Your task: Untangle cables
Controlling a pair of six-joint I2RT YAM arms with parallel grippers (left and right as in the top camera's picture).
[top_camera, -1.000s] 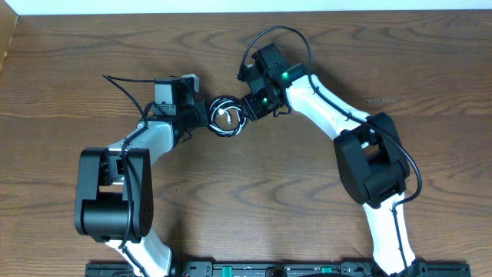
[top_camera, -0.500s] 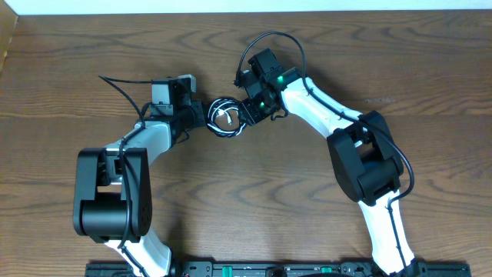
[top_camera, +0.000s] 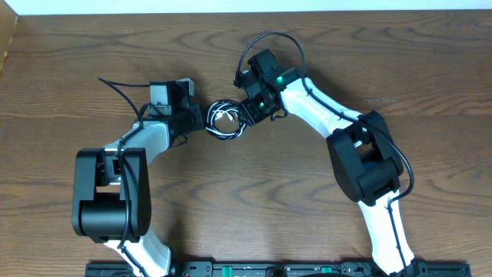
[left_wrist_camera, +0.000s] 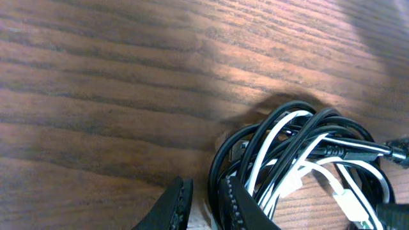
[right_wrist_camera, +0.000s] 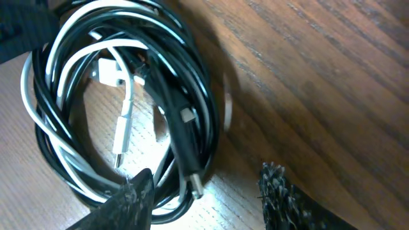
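Note:
The cables (top_camera: 223,120) lie as one small coil on the table between my two grippers. In the left wrist view a thin black cable (left_wrist_camera: 220,167) and a thinner white cable (left_wrist_camera: 275,137) loop together. My left gripper (top_camera: 198,121) is at the coil's left edge. Its fingers (left_wrist_camera: 204,206) are closed to a narrow gap with a black strand between them. My right gripper (top_camera: 247,115) is at the coil's right edge. Its fingers (right_wrist_camera: 204,198) are wide open around the coil's rim, the black plug (right_wrist_camera: 185,153) between them. A white plug (right_wrist_camera: 121,137) lies inside the coil.
The brown wooden table (top_camera: 307,192) runs to a pale strip along the far edge (top_camera: 246,6). Thick black arm wires (top_camera: 115,83) arch off the left arm and above the right wrist (top_camera: 265,37). Both arm bases stand at the near edge.
My left arm has moved slightly toward the near edge and the coil has stayed about where it was. My right gripper has barely moved, staying at the coil's right edge.

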